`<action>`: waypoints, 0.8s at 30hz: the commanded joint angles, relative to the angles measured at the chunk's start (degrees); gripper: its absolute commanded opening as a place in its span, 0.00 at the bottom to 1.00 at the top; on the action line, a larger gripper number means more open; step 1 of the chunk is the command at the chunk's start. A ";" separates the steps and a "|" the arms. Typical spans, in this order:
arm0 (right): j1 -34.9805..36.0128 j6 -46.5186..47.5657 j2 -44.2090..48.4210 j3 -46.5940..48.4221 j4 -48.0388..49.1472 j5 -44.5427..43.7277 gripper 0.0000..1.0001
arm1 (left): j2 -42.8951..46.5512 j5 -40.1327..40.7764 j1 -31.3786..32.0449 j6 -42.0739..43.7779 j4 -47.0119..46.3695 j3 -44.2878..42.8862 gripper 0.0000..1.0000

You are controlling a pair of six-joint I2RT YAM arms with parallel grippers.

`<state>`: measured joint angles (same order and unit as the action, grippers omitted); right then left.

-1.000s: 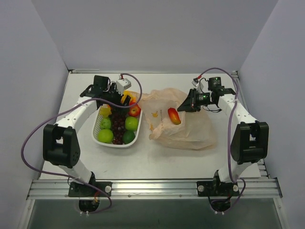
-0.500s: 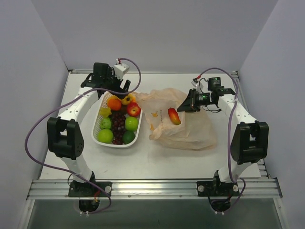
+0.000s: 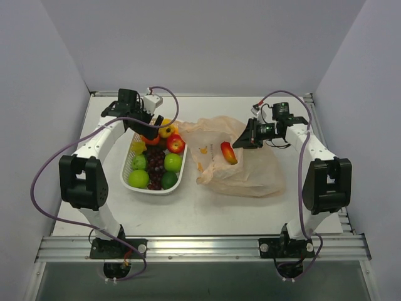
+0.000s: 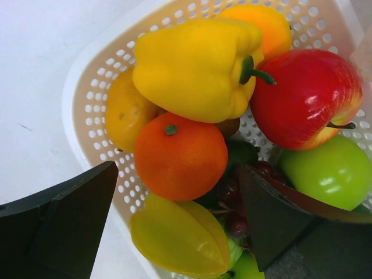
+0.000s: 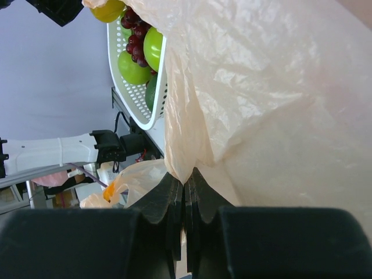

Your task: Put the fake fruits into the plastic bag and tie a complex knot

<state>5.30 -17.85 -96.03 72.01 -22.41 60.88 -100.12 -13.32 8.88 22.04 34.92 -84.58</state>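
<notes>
The plastic bag (image 3: pixel 244 172) lies crumpled on the bench (image 3: pixel 207 213), just beside the right of the white lattice basket (image 3: pixel 133 183). Its only print is a few orange marks (image 3: pixel 205 150), too small to read. The right hand (image 3: pixel 241 142) is clenched on a fold of the bag's film. In its wrist view the fingers (image 5: pixel 168 200) are pressed together with the thin sheet between them, and the bag runs off the frame's right edge. A red-yellow mango (image 3: pixel 229 152) sits at the bag just beside that hand. I cannot tell whether it lies on the film or inside it.

The left hand (image 4: pixel 174 200) hangs released over the basket's far end, fingers wide apart and grasping nothing. Under it lie a yellow bell pepper (image 4: pixel 192 64), an orange (image 4: pixel 180 154), a red apple (image 4: pixel 305 96) and a yellow star fruit (image 4: pixel 180 241). A green apple (image 4: pixel 331 171) is partly hidden by one finger. The purple grapes (image 4: pixel 232 197) are in among the other fruits.
</notes>
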 commanded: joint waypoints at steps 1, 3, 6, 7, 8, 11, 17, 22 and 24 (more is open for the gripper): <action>0.41 0.53 -0.74 0.85 -1.49 0.82 0.00 | -2.35 -2.66 0.08 -1.99 3.75 -1.30 0.97; 0.33 0.62 -0.57 1.03 -1.49 0.82 0.00 | -2.63 -3.55 0.08 -2.44 4.02 -0.59 0.98; 0.32 0.71 -0.56 1.20 -1.58 0.73 0.00 | -3.42 -3.64 0.08 -3.14 4.11 0.37 0.98; 0.32 0.71 -0.56 1.12 -1.67 0.73 0.00 | -3.94 -3.12 0.08 -3.32 4.02 0.55 0.98; 0.32 0.71 -0.48 1.20 -1.75 0.82 0.00 | -4.03 -2.68 0.08 -4.02 4.02 0.64 0.97; 0.32 0.71 -0.74 1.12 -1.84 0.82 0.00 | -5.09 -2.41 0.08 -4.81 3.84 0.20 0.98; 0.32 0.53 -0.92 1.56 -1.76 0.82 0.00 | -6.23 -2.23 0.08 -5.87 3.05 -1.73 0.96; 0.24 0.79 -0.30 1.73 -2.11 0.82 0.00 | -2.82 -3.11 -0.36 -5.78 3.49 -2.79 0.77; 0.32 1.06 0.14 1.73 -2.20 0.82 0.00 | -0.27 -4.43 -0.36 -4.82 4.10 -2.44 0.71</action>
<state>5.34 -17.82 -97.19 72.03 -22.63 60.86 -105.69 -15.31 8.88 16.86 38.50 -84.29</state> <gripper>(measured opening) 0.030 0.851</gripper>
